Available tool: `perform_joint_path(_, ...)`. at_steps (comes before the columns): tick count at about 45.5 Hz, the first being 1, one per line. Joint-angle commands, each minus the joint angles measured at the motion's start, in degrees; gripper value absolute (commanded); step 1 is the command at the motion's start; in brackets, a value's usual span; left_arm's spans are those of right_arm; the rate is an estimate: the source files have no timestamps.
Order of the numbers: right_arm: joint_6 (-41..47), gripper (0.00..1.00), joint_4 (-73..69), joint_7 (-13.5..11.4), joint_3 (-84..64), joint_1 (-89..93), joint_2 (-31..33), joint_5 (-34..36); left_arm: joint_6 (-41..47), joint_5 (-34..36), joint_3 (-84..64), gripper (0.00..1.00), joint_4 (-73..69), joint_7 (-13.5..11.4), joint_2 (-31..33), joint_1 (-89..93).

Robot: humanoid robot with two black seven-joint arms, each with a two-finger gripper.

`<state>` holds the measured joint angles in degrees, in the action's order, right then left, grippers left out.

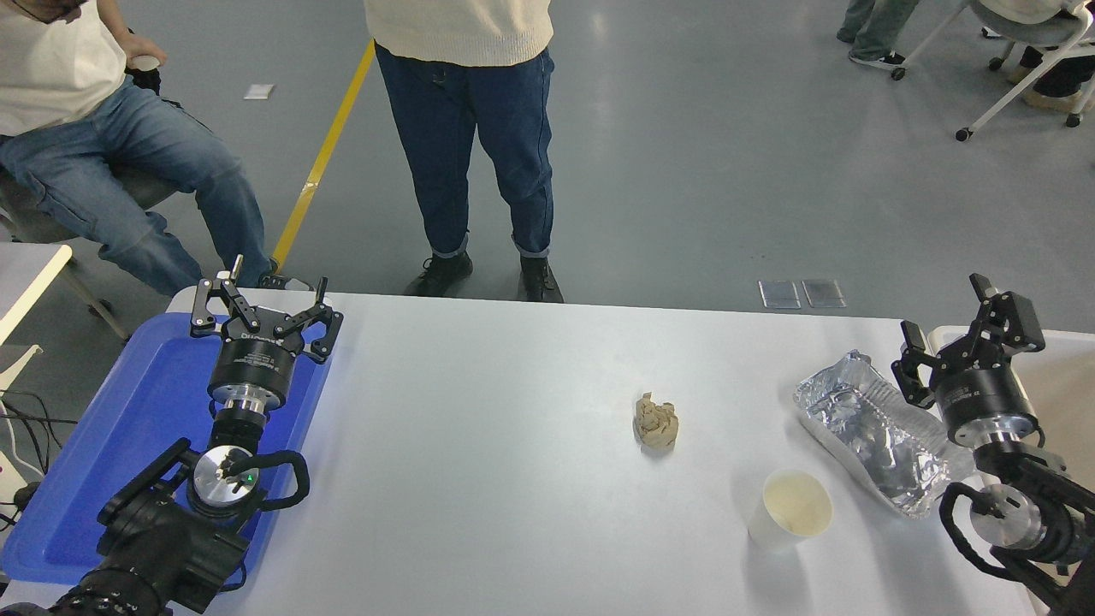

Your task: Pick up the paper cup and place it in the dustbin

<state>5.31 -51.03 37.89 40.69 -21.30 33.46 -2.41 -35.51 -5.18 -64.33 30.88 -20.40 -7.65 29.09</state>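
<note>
Paper cup point(790, 510) standing upright near the white desk's point(513, 479) front right corner.
The right gripper point(967, 338) is hanging released above the right edge by the foil container point(877, 436); the left gripper point(261, 308), also spread, is sitting over the blue tray point(111, 445). Several people are waiting on the grey floor.

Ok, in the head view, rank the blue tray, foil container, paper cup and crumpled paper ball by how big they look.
1. blue tray
2. foil container
3. paper cup
4. crumpled paper ball, though the cup sits nearer the camera, so those two are unsure.
</note>
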Motion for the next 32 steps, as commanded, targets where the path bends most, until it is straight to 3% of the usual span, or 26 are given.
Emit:
perform_joint_path(1, 0.2, 1.0, -0.9, 0.1, -9.8, -3.2, 5.2, 0.6, 0.0, 0.0, 0.0, 1.0, 0.0, 0.0, 0.0, 0.0)
perform_joint_path(17, 3.9, 1.0, -2.1, 0.0, -30.6, -14.0, 14.9, 4.7, 0.0, 0.0, 0.0, 1.0, 0.0, 0.0, 0.0, 0.0)
perform_joint_path(32, 6.5, 1.0, -4.1, 0.0, -69.7, -39.0, 18.8, 4.2, 0.0, 0.0, 0.1, 1.0, 0.0, 0.1, 0.0, 0.0)
